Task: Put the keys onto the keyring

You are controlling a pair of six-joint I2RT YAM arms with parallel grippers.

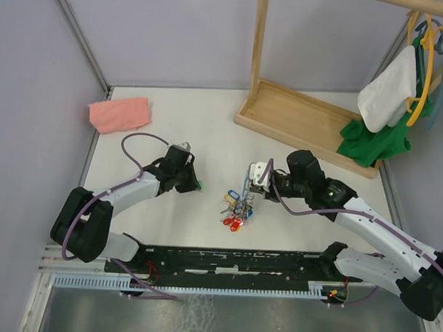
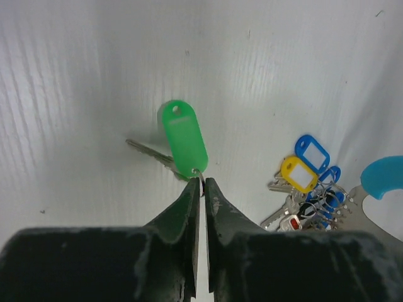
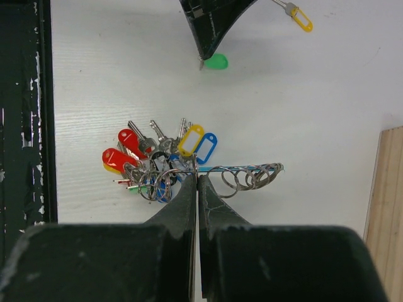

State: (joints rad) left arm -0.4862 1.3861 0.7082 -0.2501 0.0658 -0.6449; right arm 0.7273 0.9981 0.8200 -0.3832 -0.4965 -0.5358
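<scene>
Nearest the arm bases: keyring (image 3: 165, 175) held up above the white table (image 1: 169, 219), coloured-head keys fanned toward the near edge, light-blue tag (image 3: 236, 168) edge-on, stretched toward the far side. Clenched on the ring between fan and tag: right gripper (image 3: 197, 179), fingertips pressed together.

Left of the bunch and apart from it: left gripper (image 2: 203, 182), pinched on the small loop of the green-headed key (image 2: 182, 139). Long axis of the green head roughly in line with the fingers, free end pointing away from them. Silver blade flat on the table, angled away from the bunch.

Beyond the left fingertips: yellow-headed key (image 3: 301, 17), alone, slanted.

Farthest: pink cloth (image 1: 120, 114), wooden rack (image 1: 303, 121).
</scene>
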